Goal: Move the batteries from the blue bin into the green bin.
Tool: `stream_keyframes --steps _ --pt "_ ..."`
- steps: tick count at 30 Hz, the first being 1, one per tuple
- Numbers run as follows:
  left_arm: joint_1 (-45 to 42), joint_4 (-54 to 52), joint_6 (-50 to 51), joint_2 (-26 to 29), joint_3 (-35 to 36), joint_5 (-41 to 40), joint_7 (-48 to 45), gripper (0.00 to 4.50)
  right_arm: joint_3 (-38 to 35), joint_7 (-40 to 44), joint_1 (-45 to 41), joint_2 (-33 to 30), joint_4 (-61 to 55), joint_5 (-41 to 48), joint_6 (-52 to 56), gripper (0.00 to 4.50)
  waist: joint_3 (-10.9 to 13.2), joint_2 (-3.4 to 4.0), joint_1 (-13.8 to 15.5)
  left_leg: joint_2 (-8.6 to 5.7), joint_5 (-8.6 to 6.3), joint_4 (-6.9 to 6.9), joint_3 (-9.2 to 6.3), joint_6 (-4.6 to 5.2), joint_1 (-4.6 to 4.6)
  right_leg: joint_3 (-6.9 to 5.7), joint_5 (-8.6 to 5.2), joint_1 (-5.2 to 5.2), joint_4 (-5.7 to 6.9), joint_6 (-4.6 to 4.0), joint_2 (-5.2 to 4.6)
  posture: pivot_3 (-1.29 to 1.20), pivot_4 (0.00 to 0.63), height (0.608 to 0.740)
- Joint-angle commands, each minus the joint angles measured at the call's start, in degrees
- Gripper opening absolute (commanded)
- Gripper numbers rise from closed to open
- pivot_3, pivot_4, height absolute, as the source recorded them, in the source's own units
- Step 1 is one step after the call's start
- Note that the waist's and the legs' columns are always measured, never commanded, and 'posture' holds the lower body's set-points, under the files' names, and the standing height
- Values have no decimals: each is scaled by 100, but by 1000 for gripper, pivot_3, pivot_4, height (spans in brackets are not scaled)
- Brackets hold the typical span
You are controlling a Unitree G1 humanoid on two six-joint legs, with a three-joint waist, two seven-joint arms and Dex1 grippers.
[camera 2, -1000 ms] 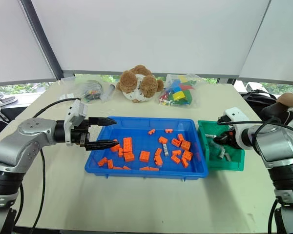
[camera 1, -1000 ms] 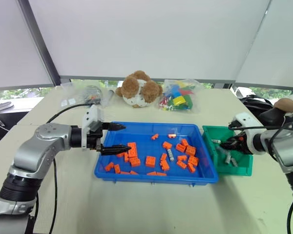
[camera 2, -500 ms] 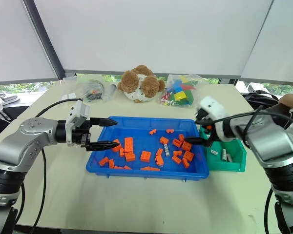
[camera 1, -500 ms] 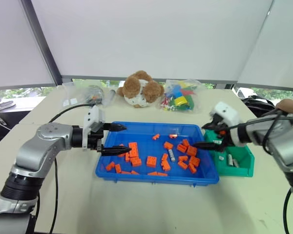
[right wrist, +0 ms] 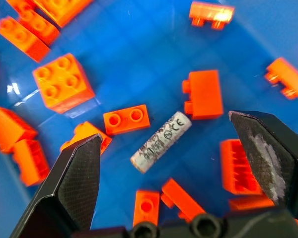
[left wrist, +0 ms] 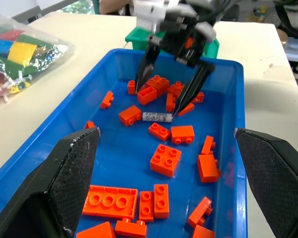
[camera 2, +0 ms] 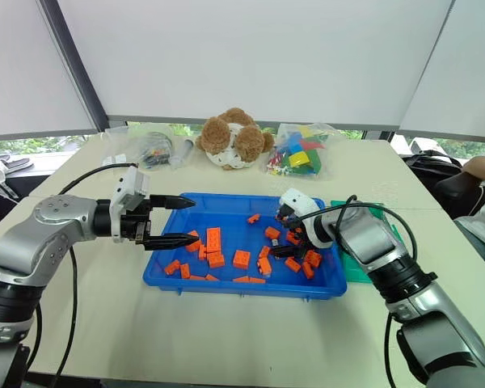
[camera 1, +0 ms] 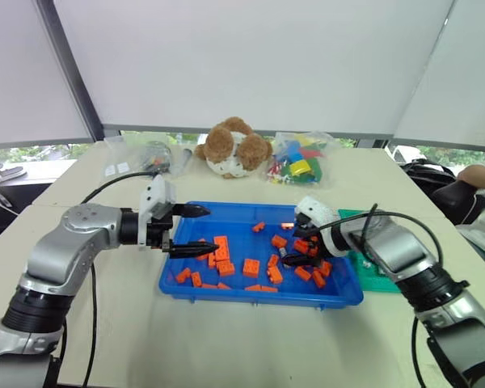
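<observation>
Your right gripper [right wrist: 159, 148] hangs wide open over one silver-grey metal cylinder battery [right wrist: 160, 141], lying among orange toy bricks [right wrist: 63, 81] in the shallow bright blue plastic tray [camera 1: 226, 212]. Your left gripper [camera 1: 196, 229] hovers empty, fingers spread, over the tray's left end.

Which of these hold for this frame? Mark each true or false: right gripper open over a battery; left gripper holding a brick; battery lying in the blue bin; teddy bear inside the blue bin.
1. The right gripper is open over a battery. True.
2. The left gripper holds an orange brick. False: it is open and empty.
3. That battery lies in the blue bin. True.
4. The teddy bear sits in the blue bin. False: it sits on the table behind it.
</observation>
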Motion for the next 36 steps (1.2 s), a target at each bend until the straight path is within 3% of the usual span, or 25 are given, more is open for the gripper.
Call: stream_keyframes --steps 1,12,15,21,28,32,36 --pt "4 -236 -11 99 180 -60 27 4500 -16 -59 -67 70 33 -137 -72 4471 0 0 -3 0 0 0 0 0 0 0 0 0 0 0 0 0 150 727" --pt "41 -309 8 141 184 -91 88 4500 228 -233 -89 444 618 -471 -176 4471 -1 -1 -10 0 0 1 0 0 1 -1 0 3 0 0 0 0 150 727" --pt "49 -321 -3 141 185 -88 101 4500 257 -211 -115 466 699 -492 -119 3210 -1 -1 -11 0 0 1 -1 0 2 -2 0 5 0 0 0 0 150 727" --pt "67 -332 -16 150 190 -74 123 4500 241 -64 -50 361 513 -494 -5 20 -1 -1 -10 0 0 1 -2 0 2 -2 0 5 0 0 0 0 150 727" --pt "41 -292 -40 124 159 -55 129 4500 -372 -133 -75 30 -533 -231 717 15 0 0 -6 0 0 1 -1 0 1 -2 0 3 0 0 0 0 150 727" --pt "25 -259 -66 106 123 -38 105 4500 -1314 -391 -412 -215 -1034 28 1288 15 0 0 -6 0 0 0 -2 0 1 -2 0 2 0 0 0 0 150 727" --pt "-1 -230 -78 82 103 -36 82 4500 -1913 -650 -552 -853 -871 -29 1379 15 0 -1 26 0 -2 -1 0 3 0 -2 0 1 -1 -1 -2 0 150 727"
